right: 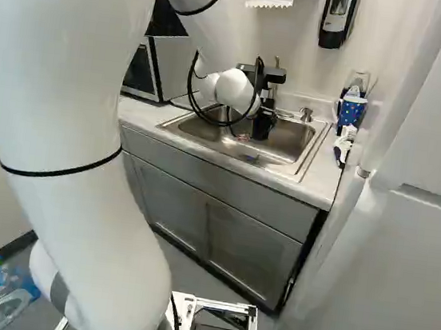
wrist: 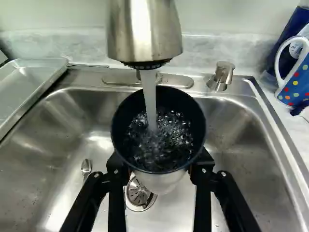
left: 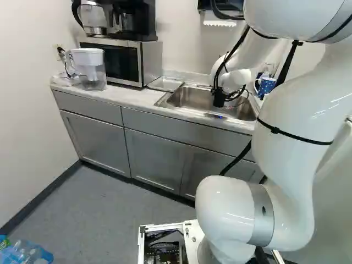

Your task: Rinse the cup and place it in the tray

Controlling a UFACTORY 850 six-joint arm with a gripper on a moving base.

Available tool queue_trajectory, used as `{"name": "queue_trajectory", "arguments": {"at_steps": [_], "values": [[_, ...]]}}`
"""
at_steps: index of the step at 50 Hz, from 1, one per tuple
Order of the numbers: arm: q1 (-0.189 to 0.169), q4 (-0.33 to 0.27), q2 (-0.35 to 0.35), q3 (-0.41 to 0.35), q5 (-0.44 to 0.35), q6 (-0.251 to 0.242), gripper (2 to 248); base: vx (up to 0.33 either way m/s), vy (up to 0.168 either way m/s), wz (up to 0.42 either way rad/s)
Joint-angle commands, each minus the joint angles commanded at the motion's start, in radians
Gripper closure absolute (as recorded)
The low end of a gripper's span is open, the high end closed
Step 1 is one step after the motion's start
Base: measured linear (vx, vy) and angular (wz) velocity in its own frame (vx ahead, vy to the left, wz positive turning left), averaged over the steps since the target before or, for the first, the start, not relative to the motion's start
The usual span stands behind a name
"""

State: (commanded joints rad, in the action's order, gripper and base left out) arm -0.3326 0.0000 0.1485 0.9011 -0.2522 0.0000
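A steel sink (wrist: 53, 166) is seen beneath the jaws, the metal tray (wrist: 30, 82) set by its rim, ahead and to the robot's left. Water (wrist: 150, 101) from the faucet (wrist: 144, 31) is caught by the cup (wrist: 160, 182), which is clasped between the 2 fingers of the gripper (wrist: 159, 163), mouth up, long axis near upright. Emptying, then a leftward carry clear of the faucet, would be called for next.

Rectangular silver sink (wrist: 29, 159): metal, satin. Around the round dark-lined cup (wrist: 161, 181), smooth: tapered silver faucet head (wrist: 145, 29), twelve o'clock, glossy metal; shallow silver tray (wrist: 29, 79), ten o'clock, metal, dull sheen.
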Motion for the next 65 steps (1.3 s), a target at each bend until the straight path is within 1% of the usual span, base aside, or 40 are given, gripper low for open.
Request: {"name": "queue_trajectory", "arguments": {"at_steps": [17,22,50,65], "values": [[0.000,0.000,0.000,0.000,0.000,0.000,124,0.000,0.000,0.000],[0.006,0.000,-0.003,-0.003,0.000,0.000,124,0.000,0.000,0.000],[0.085,0.000,-0.024,-0.026,0.000,0.000,124,0.000,0.000,0.000],[0.132,0.000,-0.025,-0.009,0.000,0.000,124,0.000,0.000,0.000]]}}
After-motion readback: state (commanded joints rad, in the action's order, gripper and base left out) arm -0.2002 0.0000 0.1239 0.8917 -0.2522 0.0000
